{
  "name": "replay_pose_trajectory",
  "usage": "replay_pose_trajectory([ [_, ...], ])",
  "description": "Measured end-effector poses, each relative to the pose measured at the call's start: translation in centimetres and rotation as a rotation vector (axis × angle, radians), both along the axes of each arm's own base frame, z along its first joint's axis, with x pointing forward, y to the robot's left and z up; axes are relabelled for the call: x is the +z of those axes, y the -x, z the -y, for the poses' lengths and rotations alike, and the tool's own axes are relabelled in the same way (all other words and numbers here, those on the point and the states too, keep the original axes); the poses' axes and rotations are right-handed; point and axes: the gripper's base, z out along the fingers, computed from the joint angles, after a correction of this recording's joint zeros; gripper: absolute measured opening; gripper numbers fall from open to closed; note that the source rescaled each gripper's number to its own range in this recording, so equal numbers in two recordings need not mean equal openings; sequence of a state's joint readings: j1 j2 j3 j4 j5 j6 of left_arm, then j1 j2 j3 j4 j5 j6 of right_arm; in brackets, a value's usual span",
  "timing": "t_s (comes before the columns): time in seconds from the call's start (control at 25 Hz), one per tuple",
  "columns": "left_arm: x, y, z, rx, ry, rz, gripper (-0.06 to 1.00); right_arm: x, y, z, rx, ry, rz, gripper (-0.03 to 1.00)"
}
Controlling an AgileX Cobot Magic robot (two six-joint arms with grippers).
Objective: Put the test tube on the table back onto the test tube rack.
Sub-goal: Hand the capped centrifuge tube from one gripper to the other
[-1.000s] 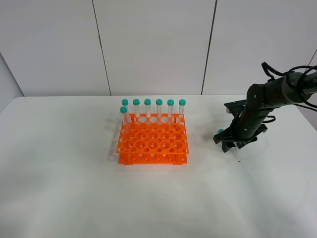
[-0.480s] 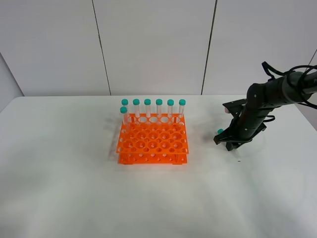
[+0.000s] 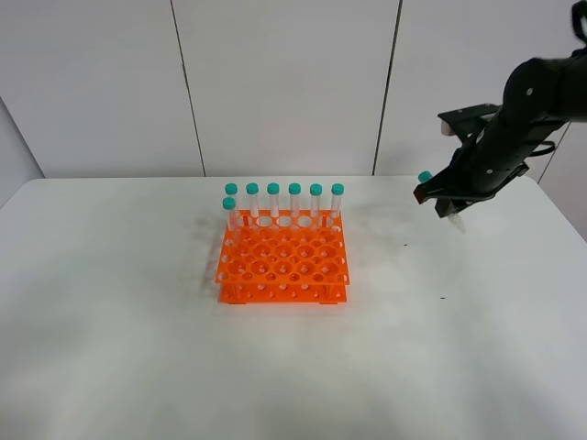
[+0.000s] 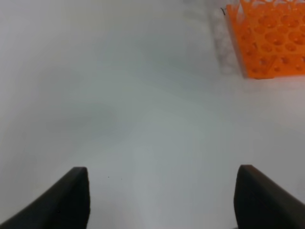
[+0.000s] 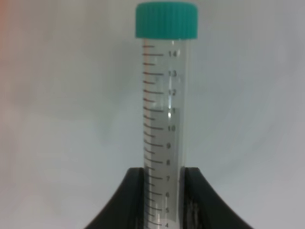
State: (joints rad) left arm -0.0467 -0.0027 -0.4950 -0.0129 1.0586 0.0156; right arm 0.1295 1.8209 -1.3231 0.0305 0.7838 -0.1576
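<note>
My right gripper (image 3: 449, 197) is shut on the test tube (image 3: 440, 195) and holds it in the air, well above the table (image 3: 138, 348), to the right of the rack. The tube lies tilted, its teal cap (image 3: 425, 177) toward the rack and its clear tip down to the right. In the right wrist view the tube (image 5: 164, 119) sits clamped between the two black fingers (image 5: 131, 200). The orange test tube rack (image 3: 283, 261) stands at the table's middle with several teal-capped tubes in its back rows. My left gripper (image 4: 162, 200) is open over bare table, left of the rack (image 4: 267, 38).
A white panelled wall (image 3: 284, 82) rises behind the table. The table's right edge (image 3: 569, 229) is near the right arm. Small dark specks (image 3: 442, 297) lie on the tabletop right of the rack.
My right gripper has risen from the tabletop with the test tube in it, moving up and slightly away to the right. The left arm has not moved.
</note>
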Motion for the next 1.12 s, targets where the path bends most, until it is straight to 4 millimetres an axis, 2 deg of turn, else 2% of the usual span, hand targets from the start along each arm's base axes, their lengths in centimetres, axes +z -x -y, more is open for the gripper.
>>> replay_pose_trajectory([
  [0.12, 0.0, 0.0, 0.0, 0.000, 0.000, 0.000, 0.97, 3.5, 1.7, 0.2, 0.002, -0.006, 0.042, 0.02],
  [0.2, 0.0, 0.0, 0.0, 0.000, 0.000, 0.000, 0.97, 5.0, 3.1, 0.4, 0.002, -0.008, 0.053, 0.02],
  [0.36, 0.0, 0.0, 0.0, 0.000, 0.000, 0.000, 0.97, 6.3, 5.9, 0.5, 0.017, -0.006, 0.054, 0.02],
  [0.48, 0.0, 0.0, 0.0, 0.000, 0.000, 0.000, 0.97, 6.8, 7.5, -0.9, 0.072, -0.017, 0.055, 0.02],
  [0.68, 0.0, 0.0, 0.0, 0.000, 0.000, 0.000, 0.97, 7.0, 8.3, -6.1, 0.284, -0.073, 0.133, 0.02],
  [0.76, 0.0, 0.0, 0.0, 0.000, 0.000, 0.000, 0.97, 7.2, 8.5, -8.6, 0.374, -0.131, 0.194, 0.02],
  [0.88, 0.0, 0.0, 0.0, 0.000, 0.000, 0.000, 0.97, 7.0, 8.6, -11.2, 0.505, -0.207, 0.274, 0.02],
  [1.0, 0.0, 0.0, 0.0, 0.000, 0.000, 0.001, 0.97, 5.5, 8.7, -12.4, 0.612, -0.269, 0.288, 0.02],
  [1.12, 0.0, 0.0, 0.0, 0.000, 0.000, 0.001, 0.97, 3.0, 9.1, -13.1, 0.690, -0.320, 0.252, 0.02],
])
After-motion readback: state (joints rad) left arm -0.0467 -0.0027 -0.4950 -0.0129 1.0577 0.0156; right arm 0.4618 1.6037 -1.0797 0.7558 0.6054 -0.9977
